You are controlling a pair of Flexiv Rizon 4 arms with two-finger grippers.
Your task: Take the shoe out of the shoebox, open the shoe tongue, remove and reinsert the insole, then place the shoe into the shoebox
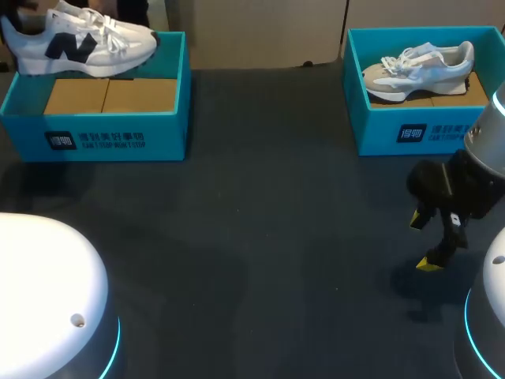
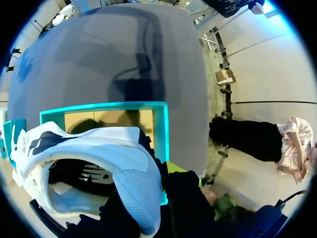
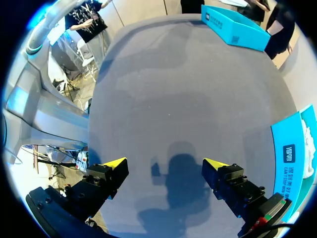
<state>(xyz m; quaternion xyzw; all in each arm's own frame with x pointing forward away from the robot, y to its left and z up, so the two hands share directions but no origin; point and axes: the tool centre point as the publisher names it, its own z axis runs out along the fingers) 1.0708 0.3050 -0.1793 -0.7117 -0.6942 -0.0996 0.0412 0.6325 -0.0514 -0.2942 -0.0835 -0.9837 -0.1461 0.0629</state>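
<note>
A white shoe [image 1: 79, 39] with a dark logo hangs over the left teal shoebox [image 1: 95, 126] at the back left, its sole just above the cardboard insert. In the left wrist view my left gripper [image 2: 158, 173] is shut on the heel collar of this shoe [image 2: 99, 158], one yellow fingertip [image 2: 174, 167] showing beside it, with the shoebox [image 2: 161, 129] under it. My right gripper [image 1: 430, 241] stands open and empty above the table, in front of the right shoebox; in its own view the right gripper [image 3: 165, 163] has only bare table between its tips.
A second teal shoebox [image 1: 379, 134] at the back right holds a white-and-grey shoe [image 1: 418, 71]; its wall [image 3: 292, 153] shows beside my right gripper. The white arm bases [image 1: 47, 292] [image 1: 489, 316] sit at the near corners. The dark table [image 1: 260, 237] lies between the boxes.
</note>
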